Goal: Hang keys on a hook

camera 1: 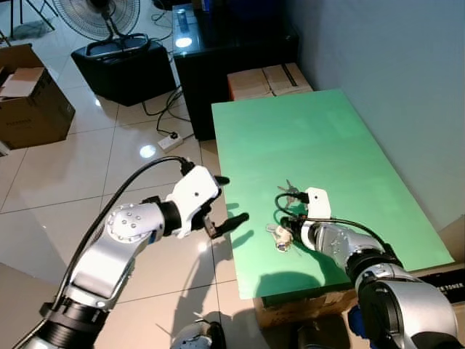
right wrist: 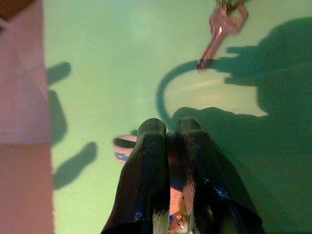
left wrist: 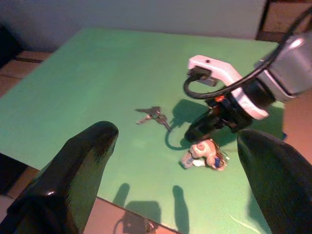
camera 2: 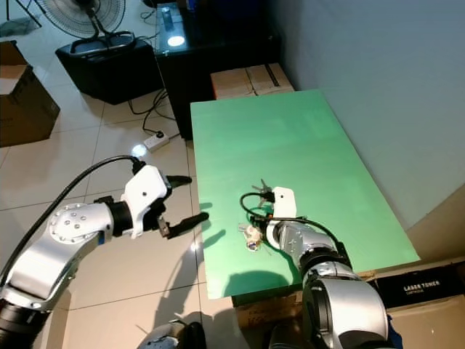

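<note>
A small bunch of metal keys (camera 1: 289,190) lies on the green table (camera 1: 327,138), near its front left part. Just nearer to me lies a white, pink and blue keychain charm (camera 1: 280,237). My right gripper (camera 1: 286,221) hovers low over the table between the keys and the charm. In the right wrist view its fingers (right wrist: 153,161) are pressed together above a pink part of the charm (right wrist: 124,146), with one key (right wrist: 219,29) lying ahead. My left gripper (camera 1: 235,198) hovers open beside the table's left edge, over the floor, holding nothing.
A cardboard box (camera 1: 269,81) and a black cabinet (camera 1: 232,51) stand behind the table. On the tiled floor to the left are a fan (camera 1: 98,18), a black box (camera 1: 127,69), a power strip (camera 1: 171,140) and an open carton (camera 1: 29,98). A wall runs along the table's right side.
</note>
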Available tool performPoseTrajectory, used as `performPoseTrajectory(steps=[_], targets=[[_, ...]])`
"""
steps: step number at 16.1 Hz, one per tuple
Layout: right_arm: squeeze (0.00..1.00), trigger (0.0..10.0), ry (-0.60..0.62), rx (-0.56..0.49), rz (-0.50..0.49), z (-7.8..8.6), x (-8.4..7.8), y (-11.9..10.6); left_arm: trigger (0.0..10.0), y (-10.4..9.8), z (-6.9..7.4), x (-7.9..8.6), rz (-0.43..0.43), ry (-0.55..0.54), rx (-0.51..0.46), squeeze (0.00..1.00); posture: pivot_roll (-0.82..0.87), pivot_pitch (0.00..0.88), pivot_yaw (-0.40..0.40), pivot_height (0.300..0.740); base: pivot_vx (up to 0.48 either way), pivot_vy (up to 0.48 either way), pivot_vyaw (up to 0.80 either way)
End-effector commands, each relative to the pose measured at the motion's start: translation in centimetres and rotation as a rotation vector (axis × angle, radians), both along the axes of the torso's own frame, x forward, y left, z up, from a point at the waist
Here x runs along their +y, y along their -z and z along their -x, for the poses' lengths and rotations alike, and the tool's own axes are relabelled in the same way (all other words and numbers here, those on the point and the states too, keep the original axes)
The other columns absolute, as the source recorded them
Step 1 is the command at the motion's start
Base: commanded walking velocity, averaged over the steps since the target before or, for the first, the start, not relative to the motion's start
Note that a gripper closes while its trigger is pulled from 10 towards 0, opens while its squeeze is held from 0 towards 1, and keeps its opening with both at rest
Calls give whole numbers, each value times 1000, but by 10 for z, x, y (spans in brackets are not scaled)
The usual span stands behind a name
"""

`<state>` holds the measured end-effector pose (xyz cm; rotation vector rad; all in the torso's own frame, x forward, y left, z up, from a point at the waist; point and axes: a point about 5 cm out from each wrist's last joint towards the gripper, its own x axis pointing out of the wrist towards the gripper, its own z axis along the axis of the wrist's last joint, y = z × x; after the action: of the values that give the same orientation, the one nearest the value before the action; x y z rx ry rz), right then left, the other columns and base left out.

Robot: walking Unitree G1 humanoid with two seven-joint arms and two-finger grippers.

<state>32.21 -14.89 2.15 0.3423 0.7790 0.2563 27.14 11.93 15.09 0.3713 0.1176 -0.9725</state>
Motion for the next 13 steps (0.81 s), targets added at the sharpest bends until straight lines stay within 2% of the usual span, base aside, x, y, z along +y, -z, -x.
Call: performPoseTrajectory(steps=[1, 2, 3, 5, 7, 8, 9, 10, 11, 13], targets=[[0, 0, 8, -32, -35, -6, 0, -8, 10000, -4, -5, 4, -9, -35, -33, 0, -17, 69, 91, 740, 0, 0, 0], [0, 0, 5, -76, -61, -13, 1, -17, 10000, -5, -10, 7, 1, -93, -61, 0, -28, 58, 87, 740, 0, 0, 0], [0, 0, 10, -186, -72, -22, -1, -33, 10000, -7, -21, 14, 4, -207, -107, 0, -43, 41, 77, 740, 0, 0, 0], [0, 0, 30, -282, -66, -25, -2, -45, 10000, -7, -26, 18, 24, -294, -126, 0, -53, 28, 73, 740, 0, 0, 0], [0, 0, 39, -381, -39, -20, -3, -54, 10000, -4, -26, 20, 57, -362, -132, 0, -71, 5, 67, 740, 0, 0, 0], [0, 0, 29, -485, 38, -12, -4, -63, 10000, -1, -25, 22, 87, -415, -142, 0, -94, 0, 62, 740, 0, 0, 0], [0, 0, 24, -524, 72, -9, -5, -66, 10000, 0, -24, 23, 100, -436, -147, 0, -96, 0, 61, 740, 0, 0, 0], [0, 0, 31, -606, 218, 0, -8, -72, 10000, 1, -25, 24, 153, -492, -155, 0, -105, 0, 53, 740, 0, 0, 0], [0, 0, 75, -645, 320, 6, -15, -77, 10000, -1, -25, 25, 200, -524, -173, 0, -109, 0, 51, 740, 0, 0, 0], [0, 0, 127, -708, 400, 12, -19, -85, 10000, -3, -23, 25, 259, -555, -183, 0, -119, 0, 53, 740, 0, 0, 0]])
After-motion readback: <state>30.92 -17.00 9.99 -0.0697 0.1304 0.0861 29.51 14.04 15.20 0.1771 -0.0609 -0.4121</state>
